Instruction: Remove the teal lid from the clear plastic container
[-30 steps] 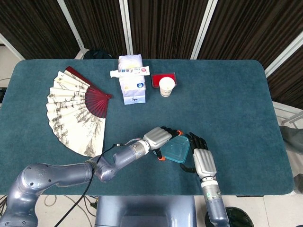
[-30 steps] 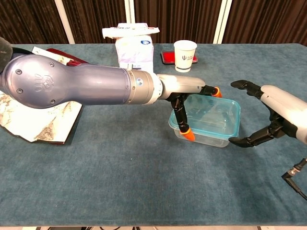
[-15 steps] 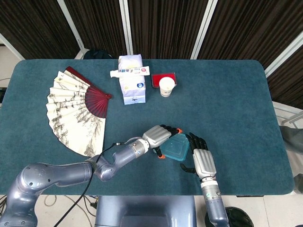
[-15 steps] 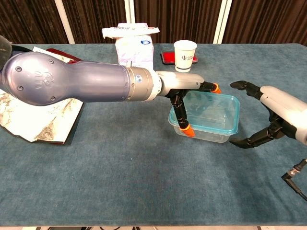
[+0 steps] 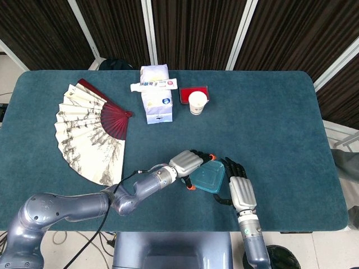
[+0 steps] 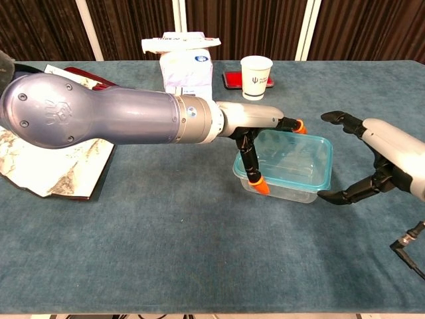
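We see our two hands low on the blue-green table (image 6: 133,239), which looks soft like felt. Our right hand (image 6: 382,163) is gray with black fingers, spread wide and holding nothing, just beside the box. The clear plastic container (image 6: 285,169) sits between our hands, near the front edge. It is a see-through box with round corners, and the teal lid (image 6: 292,154) is on top, thin and shiny. Our left hand (image 6: 255,133) reaches over the box on its left side. Its black fingers with orange tips (image 6: 261,187) straddle the box. Farther back lies a big paper fan (image 5: 90,131), open, white with dark red ribs. At the far side stands a white paper cup (image 6: 256,76), a red flat thing (image 5: 193,92) and a tall white bag (image 5: 155,95)
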### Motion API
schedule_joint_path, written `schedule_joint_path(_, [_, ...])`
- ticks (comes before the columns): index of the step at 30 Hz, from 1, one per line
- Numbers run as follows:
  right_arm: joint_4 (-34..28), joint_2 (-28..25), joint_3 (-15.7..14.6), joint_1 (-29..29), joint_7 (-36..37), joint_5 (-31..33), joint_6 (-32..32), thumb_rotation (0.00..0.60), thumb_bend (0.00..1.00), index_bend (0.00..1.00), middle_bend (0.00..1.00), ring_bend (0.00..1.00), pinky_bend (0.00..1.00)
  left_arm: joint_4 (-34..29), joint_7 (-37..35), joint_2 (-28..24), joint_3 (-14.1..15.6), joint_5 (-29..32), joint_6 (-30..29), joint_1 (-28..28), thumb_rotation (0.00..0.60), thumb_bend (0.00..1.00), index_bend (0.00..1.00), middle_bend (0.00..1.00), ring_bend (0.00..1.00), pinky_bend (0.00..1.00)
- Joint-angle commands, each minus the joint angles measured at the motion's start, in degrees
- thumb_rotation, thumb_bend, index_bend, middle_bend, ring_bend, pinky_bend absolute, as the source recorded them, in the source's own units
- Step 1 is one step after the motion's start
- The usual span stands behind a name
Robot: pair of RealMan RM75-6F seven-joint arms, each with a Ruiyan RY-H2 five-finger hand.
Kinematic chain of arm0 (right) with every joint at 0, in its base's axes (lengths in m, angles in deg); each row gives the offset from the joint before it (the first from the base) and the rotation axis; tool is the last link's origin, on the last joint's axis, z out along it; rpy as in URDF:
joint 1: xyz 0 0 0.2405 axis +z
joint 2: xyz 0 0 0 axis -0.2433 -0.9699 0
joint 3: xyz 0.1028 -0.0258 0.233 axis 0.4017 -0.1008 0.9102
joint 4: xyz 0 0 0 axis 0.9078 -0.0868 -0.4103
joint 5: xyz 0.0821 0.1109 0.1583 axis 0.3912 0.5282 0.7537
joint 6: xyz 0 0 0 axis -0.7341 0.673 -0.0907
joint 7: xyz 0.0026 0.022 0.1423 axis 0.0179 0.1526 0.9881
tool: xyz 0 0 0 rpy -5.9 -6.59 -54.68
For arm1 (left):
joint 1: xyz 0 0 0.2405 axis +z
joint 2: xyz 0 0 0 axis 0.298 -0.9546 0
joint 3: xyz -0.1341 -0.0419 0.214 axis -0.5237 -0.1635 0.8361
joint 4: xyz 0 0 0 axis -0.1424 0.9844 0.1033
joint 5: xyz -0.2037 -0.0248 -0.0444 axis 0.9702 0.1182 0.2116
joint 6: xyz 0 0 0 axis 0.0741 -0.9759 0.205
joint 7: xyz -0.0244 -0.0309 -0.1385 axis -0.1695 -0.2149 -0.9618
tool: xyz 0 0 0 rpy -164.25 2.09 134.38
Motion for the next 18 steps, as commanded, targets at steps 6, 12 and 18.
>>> schedule_joint_path(6, [0.0,0.3,0.3,-0.3,1.6,0.0,-0.1,0.6,0.3,0.0,0.0,0.0,0.0,-0.1,0.0,0.0,0.0,0.1,0.2,-0.1,0.6,0.3,0.24,0.25,0.23,0.42])
schedule_joint_path(12, [-0.1,0.5,0.6,-0.4,2.6,0.5,0.1,0.6,0.3,0.0,0.0,0.0,0.0,-0.3,-0.4,0.1,-0.3,0.4,0.3,-0.1,0.6,0.3,0.24,0.25,0.23,0.42])
schedule_joint_path(18, [0.3,0.9,0.7,-0.8,4.2,0.5,-0.1,0.6,0.3,0.0,0.0,0.0,0.0,-0.6,-1.0,-0.2,-0.7,1.0,1.2,-0.3,0.6,0.3,0.24,0.25,0.23,0.42])
